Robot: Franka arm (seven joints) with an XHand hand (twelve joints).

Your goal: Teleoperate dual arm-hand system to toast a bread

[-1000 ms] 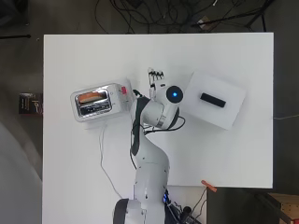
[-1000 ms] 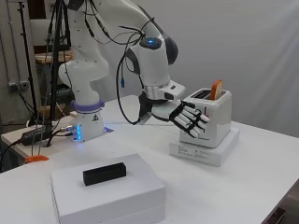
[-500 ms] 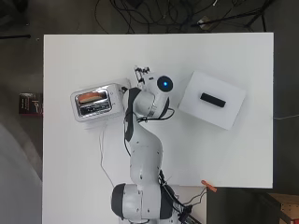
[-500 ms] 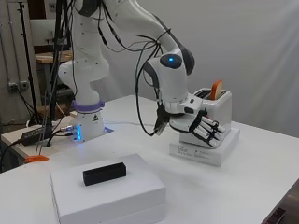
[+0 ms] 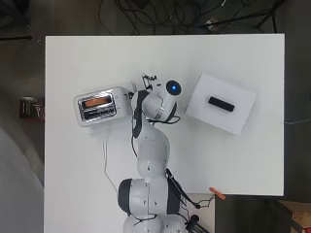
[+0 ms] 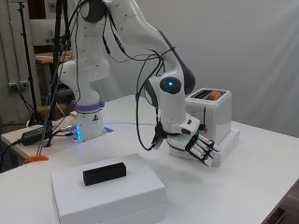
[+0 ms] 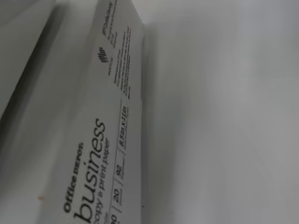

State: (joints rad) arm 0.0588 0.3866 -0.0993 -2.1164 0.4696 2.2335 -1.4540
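Observation:
A white toaster (image 6: 216, 117) stands on a white paper ream (image 6: 227, 145), at the table's left in the overhead view (image 5: 97, 107). An orange-brown slice of bread (image 6: 215, 94) sits low in its slot, with only the top edge showing (image 5: 96, 102). My hand (image 6: 197, 143) hangs low at the toaster's near end, in front of the ream. Its fingers are straight, point down at the table and hold nothing. From overhead the arm hides most of the hand. The wrist view shows the ream's printed side (image 7: 107, 140), the table and the toaster's lower edge.
A white box (image 6: 107, 198) carrying a black block (image 6: 104, 173) lies nearer the camera in the side view, and at the right from overhead (image 5: 221, 103). The toaster's cable (image 5: 106, 150) runs back towards the arm's base. An orange tool (image 5: 217, 193) lies at the table's edge.
The hand swung from beside the toaster down its near end and now sits lower by the ream. The bread, which stood tall above the slot, has sunk into the toaster.

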